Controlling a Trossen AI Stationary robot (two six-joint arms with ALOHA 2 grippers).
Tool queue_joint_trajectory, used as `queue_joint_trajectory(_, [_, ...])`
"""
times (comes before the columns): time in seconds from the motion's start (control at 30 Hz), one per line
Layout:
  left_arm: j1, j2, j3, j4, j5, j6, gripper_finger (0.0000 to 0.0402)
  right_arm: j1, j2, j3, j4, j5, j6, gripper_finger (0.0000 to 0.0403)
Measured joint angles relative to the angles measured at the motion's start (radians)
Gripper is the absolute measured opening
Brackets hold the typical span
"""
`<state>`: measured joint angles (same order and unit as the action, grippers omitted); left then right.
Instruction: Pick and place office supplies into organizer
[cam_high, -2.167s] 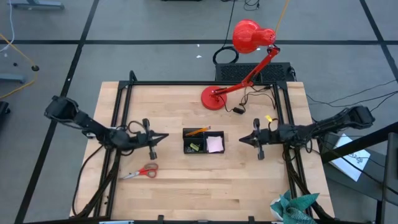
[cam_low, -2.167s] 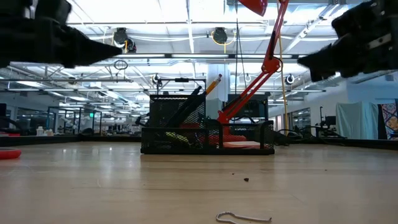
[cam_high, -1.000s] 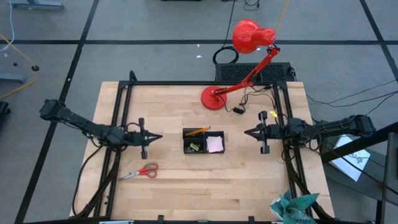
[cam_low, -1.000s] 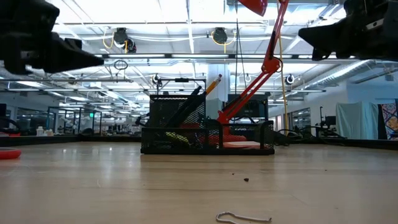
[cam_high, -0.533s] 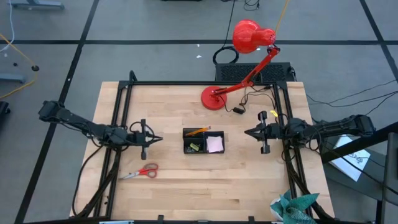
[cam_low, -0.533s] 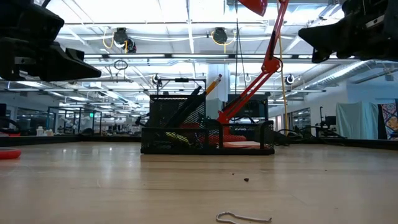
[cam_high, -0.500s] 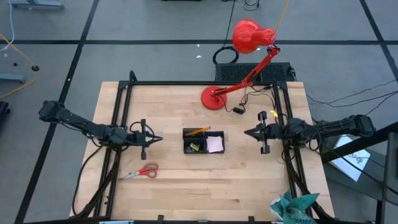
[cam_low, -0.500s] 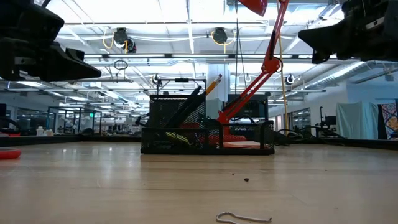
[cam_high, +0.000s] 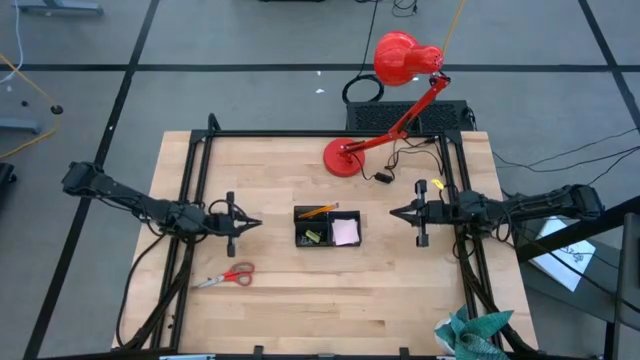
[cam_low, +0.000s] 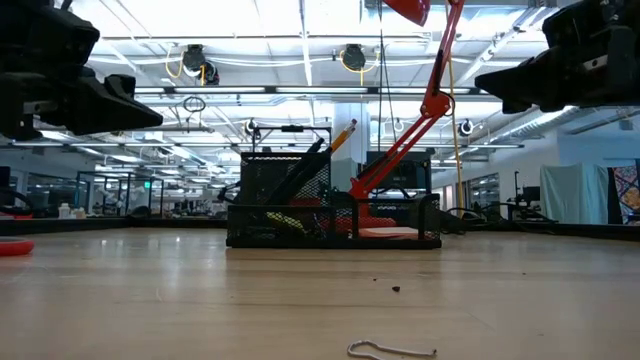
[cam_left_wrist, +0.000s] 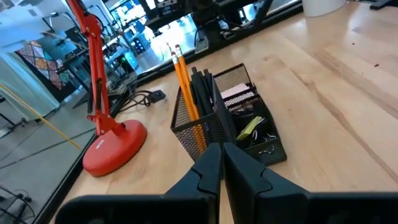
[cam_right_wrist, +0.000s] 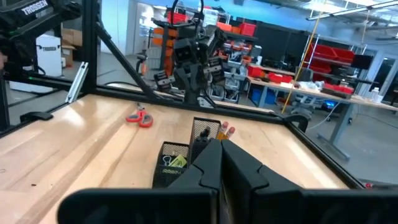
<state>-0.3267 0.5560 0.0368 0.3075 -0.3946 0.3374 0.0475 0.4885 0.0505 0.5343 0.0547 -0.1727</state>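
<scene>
Overhead view of a pale wooden surface (cam_high: 300, 310), read left to right.

At left of centre, left pincer (cam_high: 255, 222) hovering above the surface, tips pressed together, carrying nothing, aimed rightward at the organizer. Likely parked there between picks, judging by the empty grip.

Below it, toward the lower left, red-handled scissors (cam_high: 229, 276) lying flat on the surface, well apart from the organizer and from both pincers. Probably the next item to collect, being the only supply seen outside the tray.

At centre, small black mesh organizer (cam_high: 327, 228), standing clear of both arms. Inside: orange pencil (cam_high: 318, 211) leaning upright with dark pens in the tall compartment, pale pink sticky-note pad (cam_high: 346, 232) in the right compartment, yellow-green bit (cam_high: 312, 237) in the lower left one. Central position presumably chosen so either arm can reach.

Above centre, toward the top of the frame, red desk lamp (cam_high: 385, 100), no part of the sorting.

At right of centre, right pincer (cam_high: 393, 213) also raised, tips pressed together, empty, pointing leftward at the organizer.
</scene>
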Motion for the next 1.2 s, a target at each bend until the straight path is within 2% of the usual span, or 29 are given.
queue_joint_trajectory(0.1, [0.000,0.000,0.000,0.038,0.001,-0.038,0.0026,0.000,0.000,0.000,0.000,0.000,0.003,0.0002])
queue_joint_trajectory(0.2, [0.000,0.000,0.000,0.068,0.009,-0.147,0.0026,0.000,0.000,0.000,0.011,0.000,0.003,0.0002])
queue_joint_trajectory(0.6, [0.000,0.000,0.000,-0.022,0.008,-0.300,0.0026,0.000,0.000,0.000,0.026,0.001,0.003,0.0002])
queue_joint_trajectory(0.73, [0.000,0.000,0.000,-0.022,0.077,-0.311,0.0026,0.000,0.000,0.000,0.026,0.008,0.002,0.0002])
queue_joint_trajectory(0.87, [-0.025,0.000,0.004,-0.007,0.190,-0.282,0.0026,0.000,0.000,0.000,0.022,0.078,0.004,0.0002])
queue_joint_trajectory(1.03, [-0.118,0.036,0.137,-0.190,0.170,-0.355,0.0026,0.000,0.000,0.000,0.022,0.129,0.029,0.0002])
queue_joint_trajectory(1.2, [-0.228,0.149,0.328,-0.444,0.051,-0.442,0.0026,0.000,0.000,0.000,0.022,0.129,0.034,0.0002])
